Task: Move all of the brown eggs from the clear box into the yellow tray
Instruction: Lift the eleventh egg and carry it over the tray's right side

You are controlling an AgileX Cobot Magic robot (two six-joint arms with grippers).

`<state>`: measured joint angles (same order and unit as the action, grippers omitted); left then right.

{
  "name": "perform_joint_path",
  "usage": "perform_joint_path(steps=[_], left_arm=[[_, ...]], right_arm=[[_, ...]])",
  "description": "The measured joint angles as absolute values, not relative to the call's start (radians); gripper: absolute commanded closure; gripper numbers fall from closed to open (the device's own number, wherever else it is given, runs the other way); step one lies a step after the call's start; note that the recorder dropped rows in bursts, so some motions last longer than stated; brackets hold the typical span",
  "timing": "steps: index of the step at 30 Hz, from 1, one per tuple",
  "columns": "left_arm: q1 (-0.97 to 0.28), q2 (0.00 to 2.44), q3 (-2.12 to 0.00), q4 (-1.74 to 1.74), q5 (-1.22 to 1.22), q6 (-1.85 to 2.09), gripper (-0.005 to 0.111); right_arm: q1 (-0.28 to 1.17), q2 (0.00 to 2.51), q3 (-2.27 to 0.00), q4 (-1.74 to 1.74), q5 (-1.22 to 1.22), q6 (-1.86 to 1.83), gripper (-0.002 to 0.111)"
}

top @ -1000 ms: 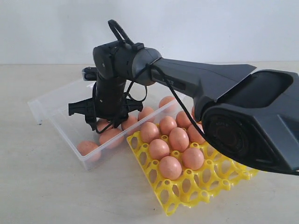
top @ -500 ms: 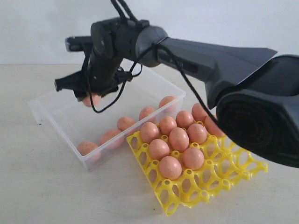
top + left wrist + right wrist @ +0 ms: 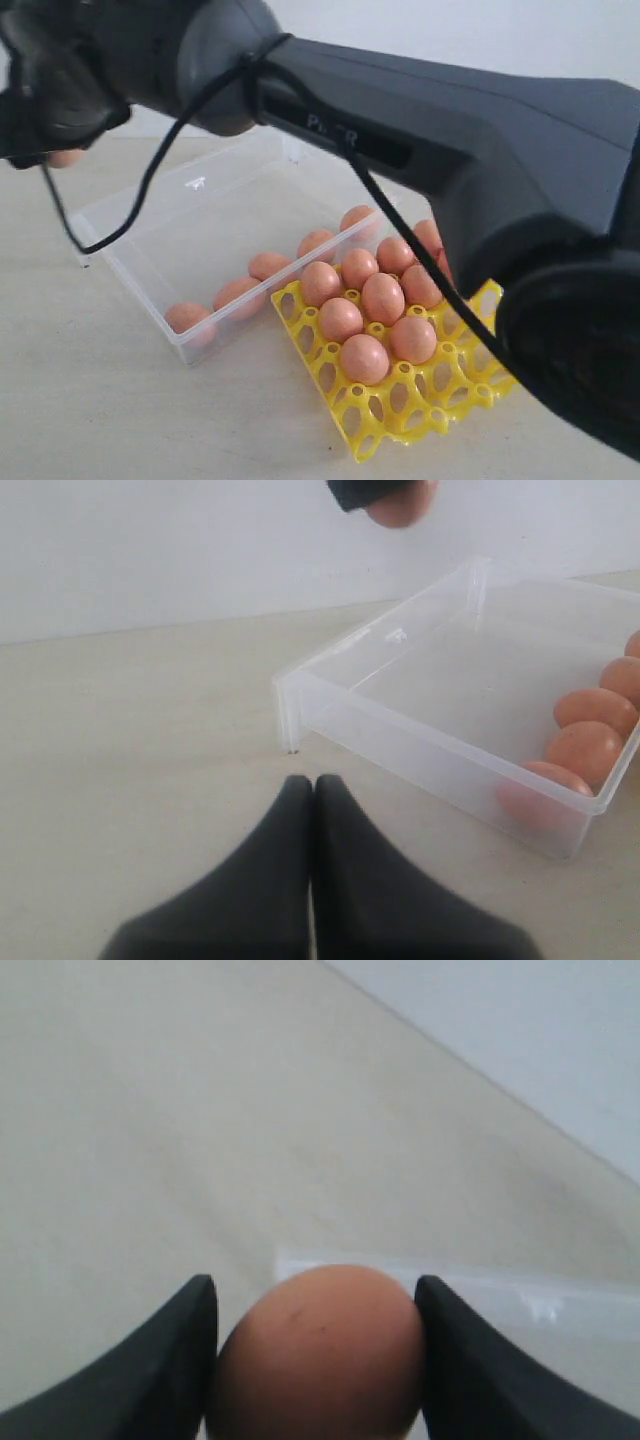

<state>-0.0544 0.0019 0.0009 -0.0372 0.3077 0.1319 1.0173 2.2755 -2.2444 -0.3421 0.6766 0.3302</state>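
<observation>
My right gripper [image 3: 316,1288] is shut on a brown egg [image 3: 318,1352], one black finger on each side. In the exterior view that egg [image 3: 63,157] hangs high at the far left, above and left of the clear box [image 3: 135,222]. Several brown eggs [image 3: 238,293] lie along the box's near-right wall. The yellow tray [image 3: 405,412] sits against the box's right side, with several eggs [image 3: 364,358] in its cups. My left gripper [image 3: 312,780] is shut on nothing, well above the table, away from the box.
My right arm [image 3: 420,130] crosses the whole upper exterior view and hides the tray's far right part. Pale tabletop [image 3: 90,400] lies in front of the box and tray. A white wall [image 3: 480,30] stands behind.
My right gripper has lifted an egg out of the clear box and swung up and left with it, nearer the exterior camera. The eggs in the box and tray have stayed put.
</observation>
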Motion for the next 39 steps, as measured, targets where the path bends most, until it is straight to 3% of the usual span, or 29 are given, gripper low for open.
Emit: perform_joint_path(steps=[4,9,20,24,34,39], left_arm=[[-0.054,0.002,0.001,-0.037,0.308,0.132,0.111],[-0.054,0.002,0.001,-0.037,0.308,0.132,0.111],[-0.054,0.002,0.001,-0.037,0.308,0.132,0.111],[-0.054,0.002,0.001,-0.037,0.308,0.132,0.111],[-0.054,0.002,0.001,-0.037,0.308,0.132,0.111],[-0.054,0.002,0.001,-0.037,0.308,0.132,0.111]], right_arm=[[1.091,2.215,-2.244,-0.412,0.653,0.33,0.109],[1.063,2.115,-2.129,-0.443,0.651,0.282,0.109],[1.029,1.767,-1.361,-0.695,0.163,0.662,0.109],[1.019,1.618,-1.155,-0.707,0.113,0.72,0.109],[0.792,1.189,-0.774,-0.708,0.103,0.837,0.109],[0.604,1.054,-0.601,-0.721,0.101,0.83,0.109]])
